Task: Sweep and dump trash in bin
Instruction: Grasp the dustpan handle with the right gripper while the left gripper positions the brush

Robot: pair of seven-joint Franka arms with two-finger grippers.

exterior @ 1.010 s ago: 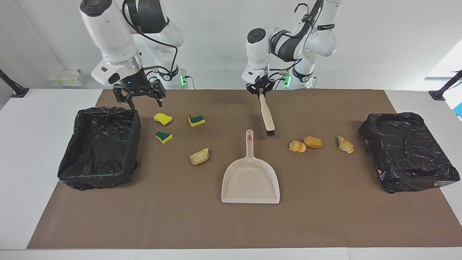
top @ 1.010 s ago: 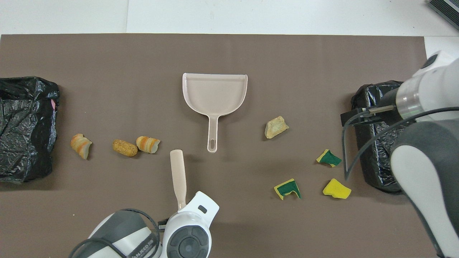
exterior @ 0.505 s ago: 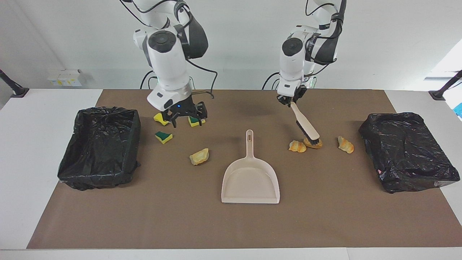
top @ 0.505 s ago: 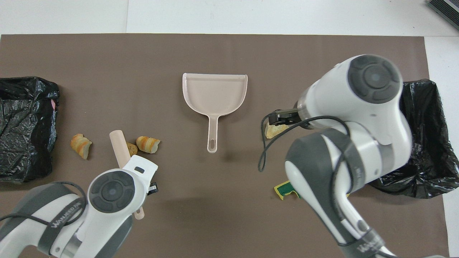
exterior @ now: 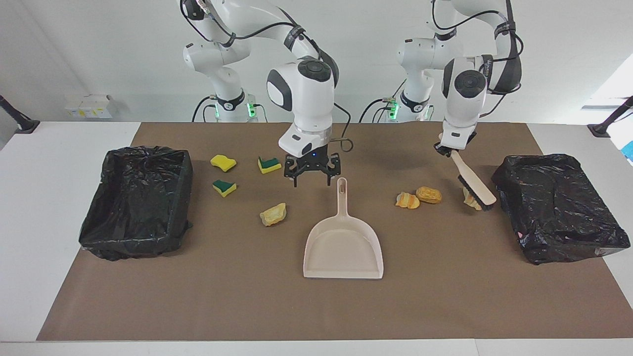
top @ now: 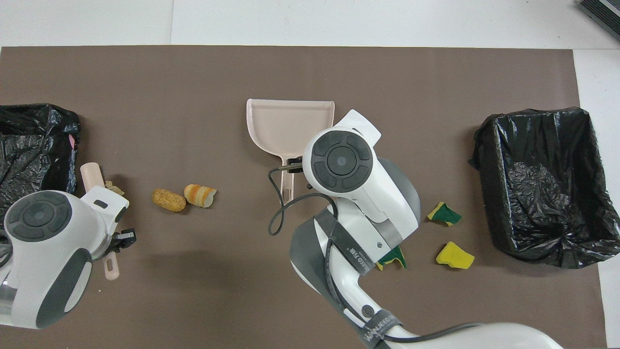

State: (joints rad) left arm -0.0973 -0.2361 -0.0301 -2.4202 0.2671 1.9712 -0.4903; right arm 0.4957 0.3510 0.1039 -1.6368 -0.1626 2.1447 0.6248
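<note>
I see my left gripper (exterior: 451, 150) clamped on the brush (exterior: 474, 182), bristles at a bread lump (exterior: 470, 199) near the bin (exterior: 559, 207). Right gripper (exterior: 312, 179) spread wide, empty, above the dustpan (exterior: 343, 244) handle. Sponges (exterior: 223, 187) lie nearer the robots.

Overhead: right arm (top: 358, 194) hides one bread lump, covers part of sponge piece (top: 393, 258); bin (top: 29, 165) cut by edge.

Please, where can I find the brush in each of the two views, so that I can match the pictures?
Facing view: the brush slants down beside the black bin, held by the left end effector.
Overhead view: only the brush's ends show, beside the same bin.
Shared landmark: the dustpan mid-table.
</note>
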